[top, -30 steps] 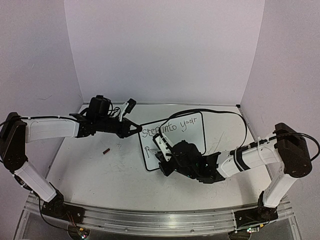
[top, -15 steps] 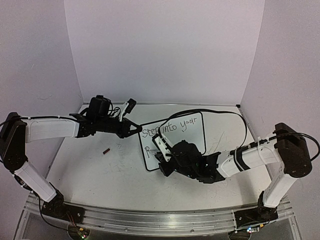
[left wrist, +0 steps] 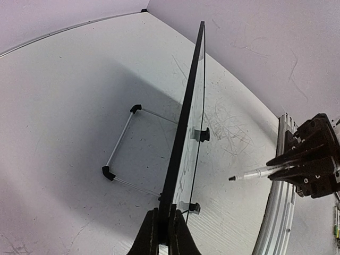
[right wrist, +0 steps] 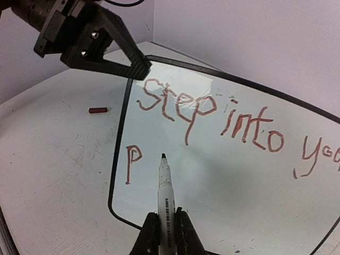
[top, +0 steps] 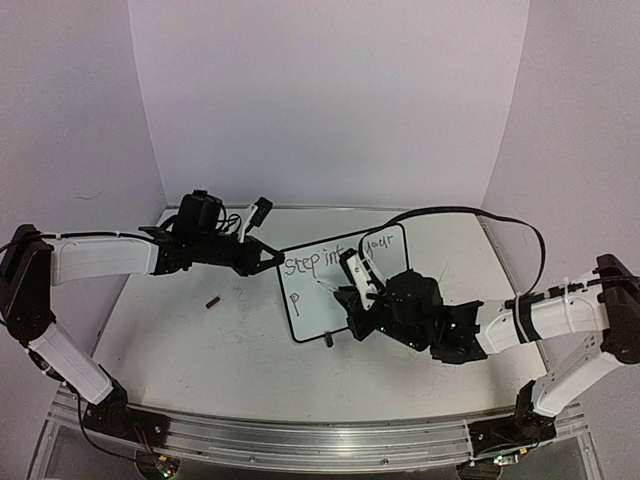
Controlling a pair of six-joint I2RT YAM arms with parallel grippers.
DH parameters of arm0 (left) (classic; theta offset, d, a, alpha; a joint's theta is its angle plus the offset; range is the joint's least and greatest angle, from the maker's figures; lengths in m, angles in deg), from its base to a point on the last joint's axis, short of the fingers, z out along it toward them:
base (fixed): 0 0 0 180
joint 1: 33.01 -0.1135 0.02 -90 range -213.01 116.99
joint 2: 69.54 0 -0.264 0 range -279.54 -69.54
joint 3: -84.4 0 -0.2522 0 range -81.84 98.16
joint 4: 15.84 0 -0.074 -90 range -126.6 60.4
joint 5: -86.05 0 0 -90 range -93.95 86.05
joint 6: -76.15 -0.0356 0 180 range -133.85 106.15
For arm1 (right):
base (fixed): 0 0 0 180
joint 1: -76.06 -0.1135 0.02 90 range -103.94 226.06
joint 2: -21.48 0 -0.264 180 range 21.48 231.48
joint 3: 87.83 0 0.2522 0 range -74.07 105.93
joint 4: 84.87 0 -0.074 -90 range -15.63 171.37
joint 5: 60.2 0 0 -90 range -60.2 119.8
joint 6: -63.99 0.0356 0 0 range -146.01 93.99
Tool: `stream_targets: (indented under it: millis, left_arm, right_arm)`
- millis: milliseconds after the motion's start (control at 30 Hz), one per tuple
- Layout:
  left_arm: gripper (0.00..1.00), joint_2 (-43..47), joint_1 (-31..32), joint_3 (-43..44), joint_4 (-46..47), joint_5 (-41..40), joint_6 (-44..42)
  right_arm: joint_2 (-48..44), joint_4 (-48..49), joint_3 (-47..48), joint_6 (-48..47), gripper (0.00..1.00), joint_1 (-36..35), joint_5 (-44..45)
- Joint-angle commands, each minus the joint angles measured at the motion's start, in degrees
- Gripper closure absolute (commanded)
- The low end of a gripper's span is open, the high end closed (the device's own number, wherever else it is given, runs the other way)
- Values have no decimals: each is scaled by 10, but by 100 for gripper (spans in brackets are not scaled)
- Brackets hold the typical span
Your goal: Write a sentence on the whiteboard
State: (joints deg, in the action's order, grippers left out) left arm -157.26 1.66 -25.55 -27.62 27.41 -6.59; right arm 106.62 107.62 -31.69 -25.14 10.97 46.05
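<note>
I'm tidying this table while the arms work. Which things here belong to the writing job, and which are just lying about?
In use:
- whiteboard, clamped at its edge by the left gripper
- writing on it
- marker, held in the right gripper

Lying about:
- small dark red piece, left of the whiteboard

The left arm (top: 100,257) reaches from its base at the left side toward the middle, with the forearm almost level. The left gripper (top: 266,256) is closed on the left edge of the whiteboard (top: 306,320); its two fingers (left wrist: 151,236) pinch the black frame. The right arm (top: 545,318) comes in low from the right, bent at the elbow. The right gripper (top: 352,295) is closed around a marker (right wrist: 164,194), and the tip points toward the board.
</note>
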Motion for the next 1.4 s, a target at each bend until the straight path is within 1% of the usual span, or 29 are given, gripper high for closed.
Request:
stream_targets:
  millis: [0, 233, 533, 633, 767, 1200, 1367]
  left_arm:
    - [100, 1, 0, 17, -52, -49, -10]
    - [100, -9, 0, 4, -50, -56, -19]
    - [100, 2, 0, -8, -35, -66, -22]
    - [100, 2, 0, -13, -32, -66, -24]
    - [100, 5, 0, -14, -30, -66, -26]
    - [100, 7, 0, -15, -29, -62, -29]
    - [100, 7, 0, -15, -29, -61, -29]
  right_arm:
    - [8, 27, 11, -3, 100, 11, -11]
    - [15, 35, 12, -4, 100, 3, -21]
    - [61, 22, 42, -4, 100, -9, -24]
    - [67, 21, 45, -21, 100, -14, -9]
    - [61, 31, 37, -16, 100, -14, 20]
    - [77, 33, 49, -23, 100, -17, -2]
    - [74, 33, 47, -13, 100, -18, 36]
